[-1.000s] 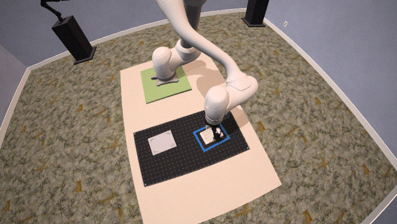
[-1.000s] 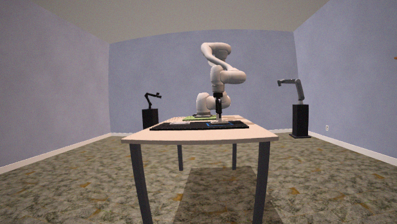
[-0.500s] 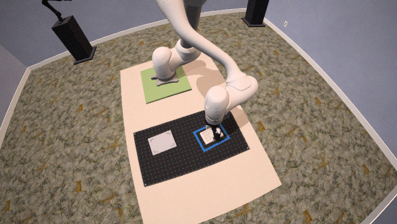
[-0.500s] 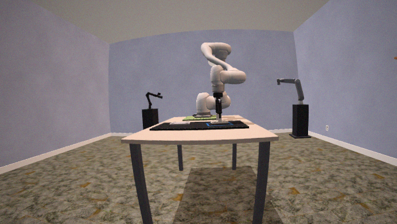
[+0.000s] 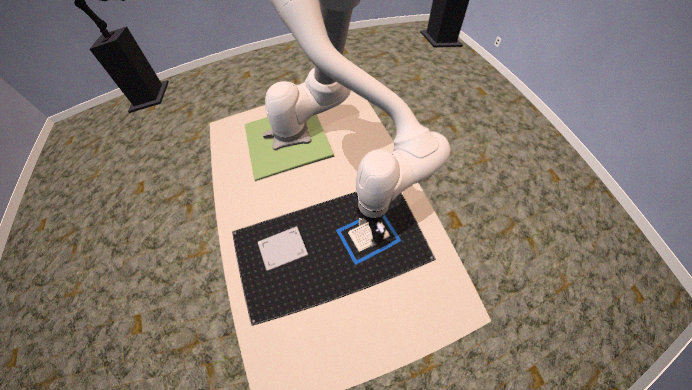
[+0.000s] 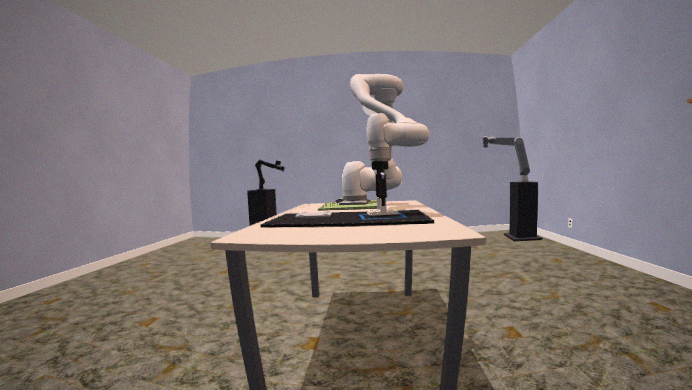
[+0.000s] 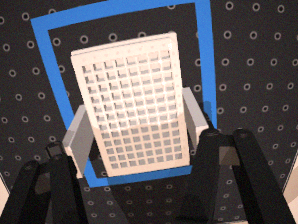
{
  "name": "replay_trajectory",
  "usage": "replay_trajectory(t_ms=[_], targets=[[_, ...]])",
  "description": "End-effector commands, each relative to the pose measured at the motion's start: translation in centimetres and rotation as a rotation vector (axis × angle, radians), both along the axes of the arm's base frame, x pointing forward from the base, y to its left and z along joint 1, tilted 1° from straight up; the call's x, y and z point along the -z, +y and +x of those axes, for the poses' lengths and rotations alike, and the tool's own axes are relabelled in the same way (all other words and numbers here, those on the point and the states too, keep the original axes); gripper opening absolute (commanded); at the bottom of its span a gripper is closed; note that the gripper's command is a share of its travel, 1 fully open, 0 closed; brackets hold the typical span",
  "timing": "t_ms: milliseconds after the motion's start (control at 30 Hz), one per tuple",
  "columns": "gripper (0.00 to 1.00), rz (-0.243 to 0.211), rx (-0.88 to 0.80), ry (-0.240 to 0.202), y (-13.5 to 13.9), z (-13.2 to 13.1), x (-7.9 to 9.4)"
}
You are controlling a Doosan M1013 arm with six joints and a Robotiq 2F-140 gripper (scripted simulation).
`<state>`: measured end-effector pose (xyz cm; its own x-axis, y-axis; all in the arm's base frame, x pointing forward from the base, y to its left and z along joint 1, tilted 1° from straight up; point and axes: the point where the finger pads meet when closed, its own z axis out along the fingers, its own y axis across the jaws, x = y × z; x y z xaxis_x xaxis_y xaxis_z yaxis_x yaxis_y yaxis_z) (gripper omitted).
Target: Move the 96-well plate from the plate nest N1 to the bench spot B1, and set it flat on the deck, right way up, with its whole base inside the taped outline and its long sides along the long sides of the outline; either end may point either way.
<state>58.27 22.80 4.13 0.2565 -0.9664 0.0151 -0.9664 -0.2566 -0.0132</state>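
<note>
While clamped on the 96-well plate [image 7: 133, 103], hand [image 7: 136, 136] over blue taped outline [image 7: 47, 63], black deck [image 5: 310, 285].

A white rectangular 96-well plate [image 7: 135, 104] with a grid of small square wells is clamped on its two long sides by the pale grey pads [image 7: 77, 137] of the black fingers. It lies within a blue taped rectangular outline [image 7: 47, 63] on a black perforated deck [image 7: 253, 50], slightly skewed to the tape.
</note>
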Motion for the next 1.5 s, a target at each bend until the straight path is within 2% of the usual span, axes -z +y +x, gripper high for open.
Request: replay_trajectory(t_ms=[0, 1467], targets=[[0.0, -0.003, 0.0, 0.002, -0.47, -0.18, 0.34], [0.0, -0.003, 0.0, 0.002, -0.48, -0.21, 0.92]])
